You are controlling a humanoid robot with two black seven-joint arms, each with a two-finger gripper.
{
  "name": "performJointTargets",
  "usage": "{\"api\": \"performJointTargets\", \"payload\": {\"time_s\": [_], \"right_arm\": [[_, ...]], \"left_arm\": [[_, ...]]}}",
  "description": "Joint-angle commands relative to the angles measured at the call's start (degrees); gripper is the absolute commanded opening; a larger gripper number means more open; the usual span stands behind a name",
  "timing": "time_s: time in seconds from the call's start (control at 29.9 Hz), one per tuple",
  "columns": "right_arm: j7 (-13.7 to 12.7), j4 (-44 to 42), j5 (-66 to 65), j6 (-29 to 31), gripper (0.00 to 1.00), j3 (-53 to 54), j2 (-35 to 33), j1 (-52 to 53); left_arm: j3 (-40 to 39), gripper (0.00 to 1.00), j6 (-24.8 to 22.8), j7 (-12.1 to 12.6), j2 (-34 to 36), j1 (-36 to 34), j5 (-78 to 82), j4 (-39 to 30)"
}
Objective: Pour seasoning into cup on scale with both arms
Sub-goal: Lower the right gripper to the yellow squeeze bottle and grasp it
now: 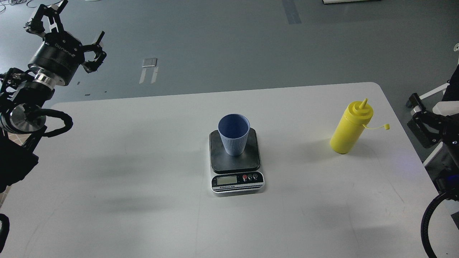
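Note:
The light blue ribbed cup [233,135] stands upright on the dark platform of the scale [220,159] at the middle of the table. The yellow seasoning bottle [349,130] stands upright at the right side of the table, its small cap [386,126] hanging open on its tether. My left gripper [70,28] is open and empty, high beyond the table's far left corner. My right gripper [418,118] is at the right edge of the view, just past the table's right edge and to the right of the bottle. Its fingers look spread and it holds nothing.
The white table [143,186] has rounded corners, and grey floor lies beyond it. The scale's silver panel with LCD and buttons [237,180] faces me. A looped black cable [428,222] of the right arm hangs at the lower right.

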Motion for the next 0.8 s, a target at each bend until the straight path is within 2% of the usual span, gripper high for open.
{"api": "performJointTargets", "payload": {"time_s": [0.0, 0.77], "right_arm": [[-0.05, 0.14, -0.08, 1.02, 1.00, -0.38, 0.49, -1.91], [-0.14, 0.32, -1.22, 3.48, 1.00, -4.87, 3.83, -5.43]], "left_arm": [[-0.04, 0.98, 0.00, 0.00, 0.15, 0.38, 0.00, 0.00], [-0.04, 0.98, 0.00, -0.35, -0.02, 1.52, 0.00, -0.09]]}}
